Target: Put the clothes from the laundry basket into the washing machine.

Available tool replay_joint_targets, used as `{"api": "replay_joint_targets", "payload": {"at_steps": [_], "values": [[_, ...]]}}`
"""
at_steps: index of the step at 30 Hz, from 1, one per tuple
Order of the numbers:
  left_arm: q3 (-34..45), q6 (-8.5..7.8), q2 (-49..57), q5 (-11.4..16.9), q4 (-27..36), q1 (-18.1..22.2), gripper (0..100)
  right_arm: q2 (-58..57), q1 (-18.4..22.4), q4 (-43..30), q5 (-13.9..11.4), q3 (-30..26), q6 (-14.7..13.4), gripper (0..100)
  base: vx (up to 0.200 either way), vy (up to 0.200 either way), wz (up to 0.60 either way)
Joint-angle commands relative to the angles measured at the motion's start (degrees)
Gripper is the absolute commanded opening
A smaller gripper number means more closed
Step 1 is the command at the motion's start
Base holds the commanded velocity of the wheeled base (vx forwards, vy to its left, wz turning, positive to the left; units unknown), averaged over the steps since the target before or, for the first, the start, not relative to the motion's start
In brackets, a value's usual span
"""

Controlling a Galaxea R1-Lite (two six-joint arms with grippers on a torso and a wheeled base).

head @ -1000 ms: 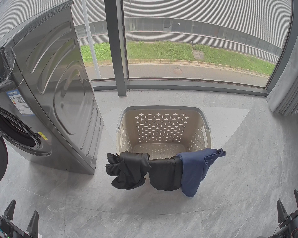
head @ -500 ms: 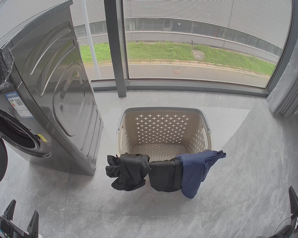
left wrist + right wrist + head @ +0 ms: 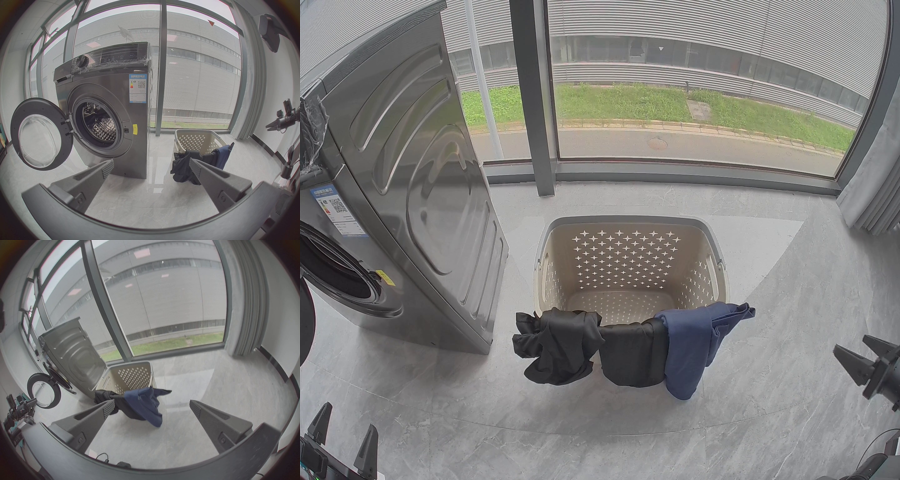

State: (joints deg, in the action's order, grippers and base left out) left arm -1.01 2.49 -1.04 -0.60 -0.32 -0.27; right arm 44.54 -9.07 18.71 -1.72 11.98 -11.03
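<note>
A beige laundry basket (image 3: pixel 631 225) stands on the floor by the window. Over its near rim hang a black garment (image 3: pixel 556 344), a second black piece (image 3: pixel 632 353) and a blue garment (image 3: pixel 694 350). The grey washing machine (image 3: pixel 425 187) stands left of the basket, its round door (image 3: pixel 40 134) swung open and the drum (image 3: pixel 100 123) bare. My left gripper (image 3: pixel 342 434) is open low at the near left, far from the clothes. My right gripper (image 3: pixel 865 356) is open at the right, raised and well right of the blue garment. The basket (image 3: pixel 131 376) and clothes (image 3: pixel 140 401) lie ahead of the right gripper (image 3: pixel 149 405).
Grey marble floor (image 3: pixel 769 300) surrounds the basket with free room on the right and near side. A window wall with a dark mullion (image 3: pixel 534 94) runs behind. A grey curtain (image 3: pixel 872 181) hangs at the far right.
My right gripper has moved from the bottom right corner and now appears higher in the head view at the right edge. The head view shifted slightly early on. Left gripper, basket and clothes stay put.
</note>
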Motion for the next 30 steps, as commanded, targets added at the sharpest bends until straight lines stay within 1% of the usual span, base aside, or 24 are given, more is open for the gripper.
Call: {"api": "replay_joint_targets", "payload": {"at_steps": [1,2,5,9,11,13,14,15,18,27,30], "values": [[1.01,0.06,0.86,-0.02,-0.03,0.0,100,24.89,-3.06,8.01,1.72,3.57,-1.01,100,0.0,0.0,0.0],[1.01,0.06,0.86,-0.02,-0.03,0.0,100,31.22,-3.32,9.85,1.98,5.59,0.22,100,0.0,0.0,0.0],[1.01,0.06,0.86,-0.02,-0.03,0.0,100,37.28,-4.55,12.58,2.25,7.09,0.49,100,0.0,0.0,0.0],[1.01,0.06,0.86,-0.02,-0.03,0.0,100,42.91,-6.05,15.74,2.95,8.06,-0.04,100,0.0,0.0,0.0],[1.01,0.06,0.86,-0.02,-0.03,0.0,100,46.69,-6.57,18.2,3.92,8.41,-0.48,100,0.0,0.0,0.0],[1.01,0.15,0.86,-0.02,-0.03,0.0,100,50.99,-7.45,21.98,5.32,8.5,-1.54,100,0.0,0.0,0.0],[1.01,0.15,0.86,-0.02,-0.03,0.0,100,51.26,-7.54,22.33,5.41,8.5,-1.54,100,0.0,0.0,0.0],[1.01,0.15,0.86,-0.02,-0.03,0.0,100,53.54,-8.16,24.97,5.85,8.93,-1.71,100,0.0,0.0,0.0],[1.01,0.15,0.86,-0.02,-0.03,0.09,100,57.76,-8.77,27.78,5.94,10.17,-1.89,100,0.0,0.0,0.0],[1.01,0.06,0.86,-0.02,-0.03,0.0,100,63.65,-9.83,28.05,5.94,15.0,-1.98,100,0.0,0.0,0.0],[1.01,0.15,0.86,-0.02,-0.03,0.0,100,65.32,-9.83,28.05,5.85,17.46,-2.15,100,0.0,0.0,0.0]]}}
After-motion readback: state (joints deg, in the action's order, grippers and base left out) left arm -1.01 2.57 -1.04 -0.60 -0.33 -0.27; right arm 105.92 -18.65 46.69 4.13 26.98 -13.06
